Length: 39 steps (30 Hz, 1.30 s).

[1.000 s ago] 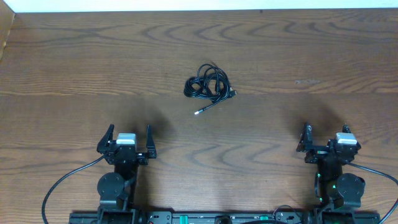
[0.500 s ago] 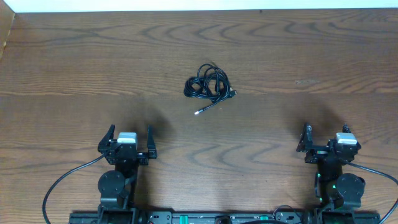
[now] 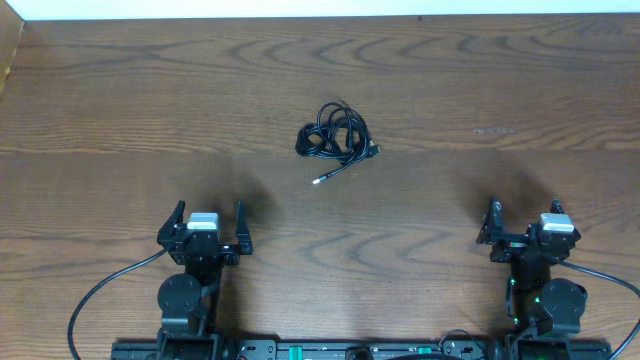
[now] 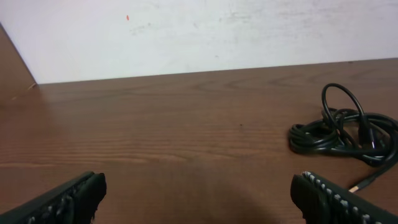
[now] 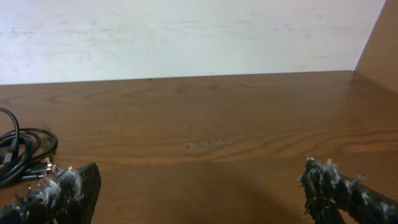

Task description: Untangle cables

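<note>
A black tangled cable bundle lies on the wooden table, with one loose plug end trailing toward the front. It shows at the right of the left wrist view and at the left edge of the right wrist view. My left gripper is open and empty near the front left, well short of the bundle. My right gripper is open and empty near the front right, far from it.
A white wall runs along the table's far edge. A wooden side panel stands at the right edge and another at the left. A pale scuff mark is on the table.
</note>
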Tool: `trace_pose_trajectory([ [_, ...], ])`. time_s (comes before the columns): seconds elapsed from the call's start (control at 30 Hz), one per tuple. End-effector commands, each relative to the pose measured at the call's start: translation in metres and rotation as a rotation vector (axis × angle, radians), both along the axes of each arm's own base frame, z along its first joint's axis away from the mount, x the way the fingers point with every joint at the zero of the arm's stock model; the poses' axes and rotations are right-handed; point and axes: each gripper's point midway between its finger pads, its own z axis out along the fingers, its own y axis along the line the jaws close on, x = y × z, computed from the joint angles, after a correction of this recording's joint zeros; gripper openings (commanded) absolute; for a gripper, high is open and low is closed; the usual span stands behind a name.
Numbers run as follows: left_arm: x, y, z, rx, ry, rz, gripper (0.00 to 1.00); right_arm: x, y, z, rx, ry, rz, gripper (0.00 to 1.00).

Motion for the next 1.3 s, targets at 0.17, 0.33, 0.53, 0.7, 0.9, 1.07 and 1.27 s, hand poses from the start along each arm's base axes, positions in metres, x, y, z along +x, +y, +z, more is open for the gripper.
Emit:
trace_pose_trajectory([
  [0.17, -0.002, 0.016, -0.015, -0.063, 0.072, 0.109, 1.0, 0.0, 0.001, 0.0, 0.007, -0.002, 0.004, 0.99],
  [0.33, 0.0, 0.016, -0.016, -0.078, 0.112, 0.114, 1.0, 0.0, 0.001, 0.0, 0.007, -0.001, 0.004, 0.99],
  [0.53, 0.004, 0.016, -0.019, -0.073, 0.183, 0.117, 1.0, 0.0, 0.001, 0.0, 0.007, -0.002, 0.004, 0.99],
  [0.7, 0.01, 0.016, -0.025, -0.066, 0.25, 0.12, 1.0, 0.0, 0.001, 0.0, 0.007, -0.002, 0.004, 0.99],
  [0.9, 0.018, 0.015, -0.032, -0.056, 0.342, 0.124, 1.0, 0.0, 0.001, 0.0, 0.007, -0.002, 0.004, 0.99],
  [1.07, 0.025, 0.014, -0.038, -0.062, 0.411, 0.123, 1.0, 0.0, 0.001, 0.0, 0.007, -0.001, 0.004, 0.99],
  [1.27, 0.032, 0.01, -0.048, -0.062, 0.511, 0.112, 1.0, 0.0, 0.001, 0.0, 0.007, -0.002, 0.004, 0.99],
])
